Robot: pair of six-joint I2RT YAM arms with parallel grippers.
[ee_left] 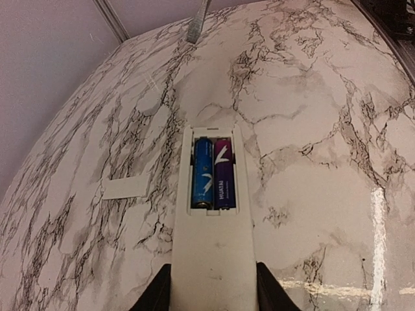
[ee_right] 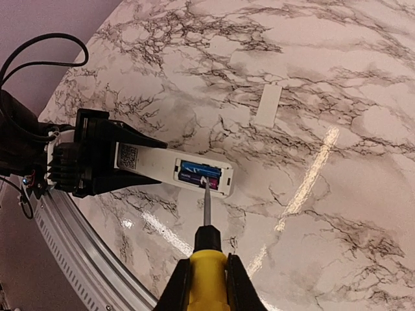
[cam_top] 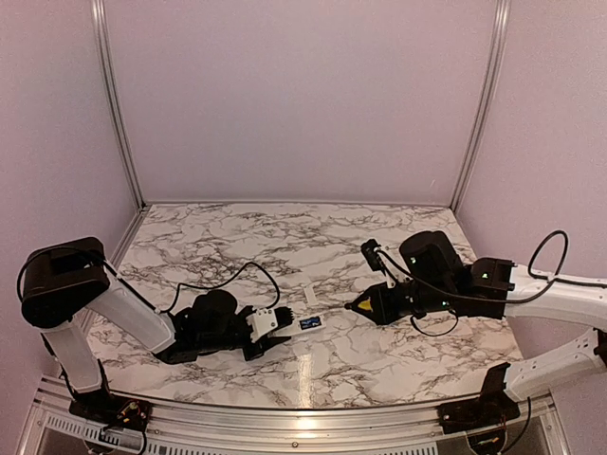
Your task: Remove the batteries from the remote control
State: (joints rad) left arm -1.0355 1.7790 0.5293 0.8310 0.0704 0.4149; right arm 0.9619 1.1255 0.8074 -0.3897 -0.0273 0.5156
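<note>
Batteries (ee_right: 198,173), blue and purple cylinders, lie nine-to-three in the open bay of the slim white plastic remote control (ee_right: 152,162). From the right wrist they sit at twelve o'clock from the yellow-handled screwdriver (ee_right: 207,259) clamped in the right gripper (ee_right: 207,288). The left gripper (ee_left: 213,291) clamps the remote.

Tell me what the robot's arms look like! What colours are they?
Both the left arm and right arm are white tubes joined by chunky black joints. Thin black cables loop off them, and tiny green lights glow on the right one. The left end effector and right end effector each have two black fingers.
</note>
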